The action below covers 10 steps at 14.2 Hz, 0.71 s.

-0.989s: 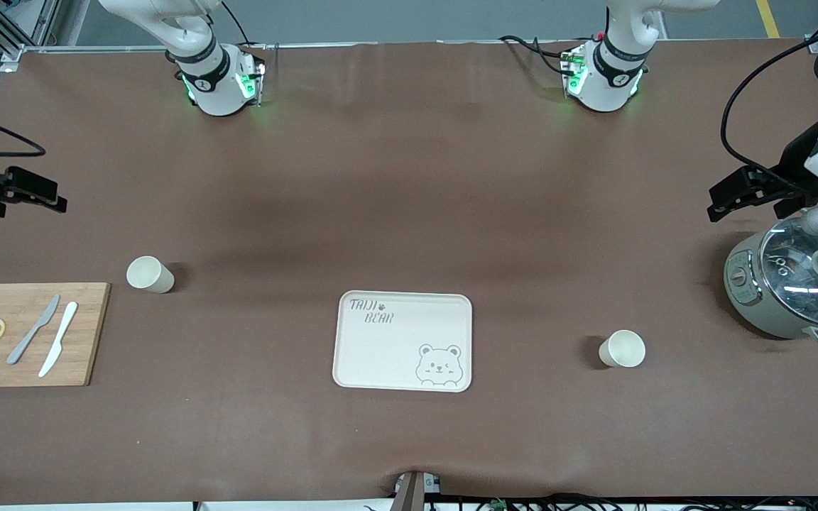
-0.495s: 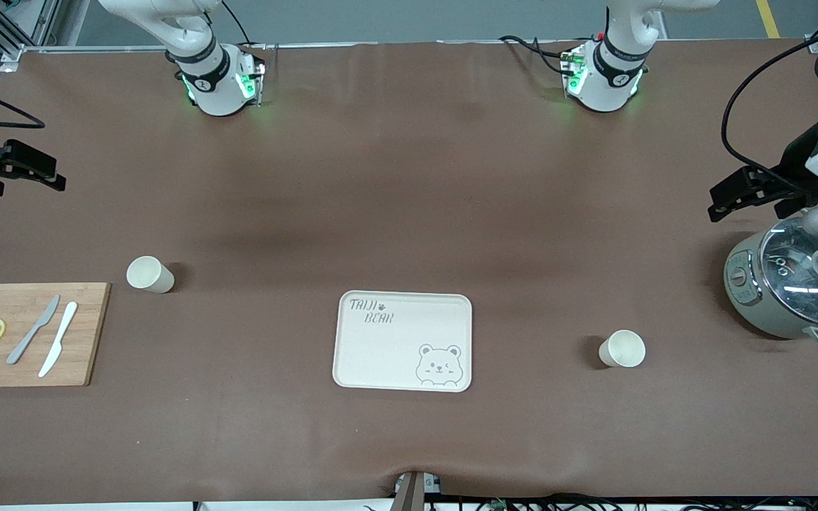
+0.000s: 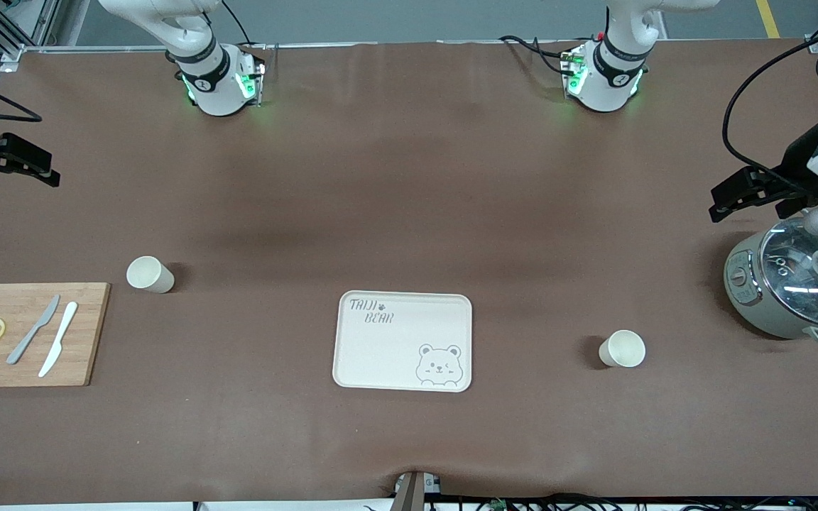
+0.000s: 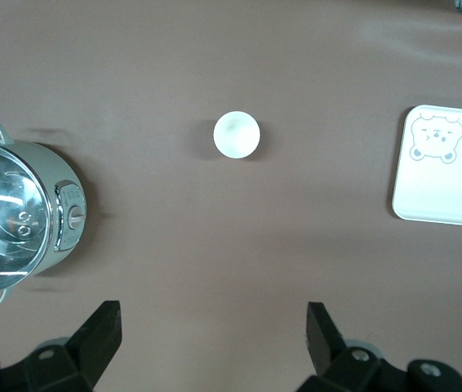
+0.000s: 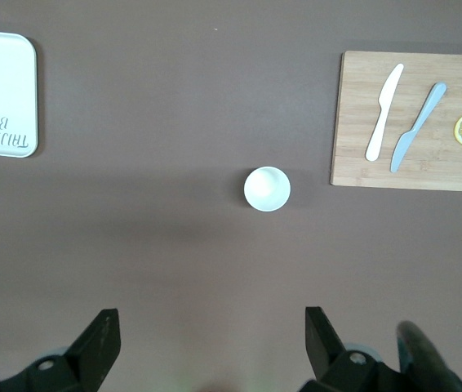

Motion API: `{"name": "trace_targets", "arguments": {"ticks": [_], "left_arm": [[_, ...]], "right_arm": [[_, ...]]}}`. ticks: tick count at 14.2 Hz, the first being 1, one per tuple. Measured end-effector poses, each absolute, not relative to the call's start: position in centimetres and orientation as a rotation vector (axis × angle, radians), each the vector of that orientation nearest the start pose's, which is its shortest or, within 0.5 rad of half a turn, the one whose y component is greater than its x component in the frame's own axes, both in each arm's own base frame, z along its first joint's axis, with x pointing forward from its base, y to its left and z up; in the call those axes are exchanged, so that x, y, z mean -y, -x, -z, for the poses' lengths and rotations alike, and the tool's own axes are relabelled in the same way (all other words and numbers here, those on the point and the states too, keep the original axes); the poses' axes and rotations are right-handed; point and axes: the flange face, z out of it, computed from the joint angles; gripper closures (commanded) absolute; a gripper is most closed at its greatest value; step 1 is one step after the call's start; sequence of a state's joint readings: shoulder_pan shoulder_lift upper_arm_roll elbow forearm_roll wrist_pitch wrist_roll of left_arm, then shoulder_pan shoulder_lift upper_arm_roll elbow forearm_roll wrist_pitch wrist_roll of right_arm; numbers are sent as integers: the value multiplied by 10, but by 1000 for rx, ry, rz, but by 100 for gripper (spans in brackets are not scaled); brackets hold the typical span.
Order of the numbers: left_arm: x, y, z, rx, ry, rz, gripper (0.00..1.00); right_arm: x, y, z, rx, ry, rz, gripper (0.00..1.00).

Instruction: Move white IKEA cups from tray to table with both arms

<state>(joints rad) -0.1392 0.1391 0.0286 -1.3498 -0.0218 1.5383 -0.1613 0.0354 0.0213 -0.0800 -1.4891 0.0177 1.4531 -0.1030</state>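
Two white IKEA cups stand upright on the brown table. One cup (image 3: 150,275) is toward the right arm's end, beside the cutting board; it also shows in the right wrist view (image 5: 267,189). The other cup (image 3: 622,348) is toward the left arm's end; it also shows in the left wrist view (image 4: 237,135). My right gripper (image 3: 43,170) (image 5: 212,331) is open and empty, high over the table's edge at its own end. My left gripper (image 3: 718,202) (image 4: 213,327) is open and empty, over bare table beside the pot. Neither gripper touches a cup.
A cream bear-print tray (image 3: 395,355) lies between the cups. A wooden cutting board (image 3: 61,362) holds two knives and lemon slices. A grey-green pot with a glass lid (image 3: 792,291) stands at the left arm's end.
My right gripper has drifted toward the robots' side of the table. My left gripper and both cups have barely moved.
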Motion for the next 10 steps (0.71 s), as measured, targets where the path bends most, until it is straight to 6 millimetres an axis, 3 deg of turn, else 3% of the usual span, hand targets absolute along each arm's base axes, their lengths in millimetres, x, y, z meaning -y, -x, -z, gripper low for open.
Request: {"name": "trace_targets", "arguments": {"ticks": [10], "left_arm": [[69, -591, -646, 80, 3164, 74, 0]], "right_arm": [[21, -550, -642, 124, 3123, -67, 0]]}}
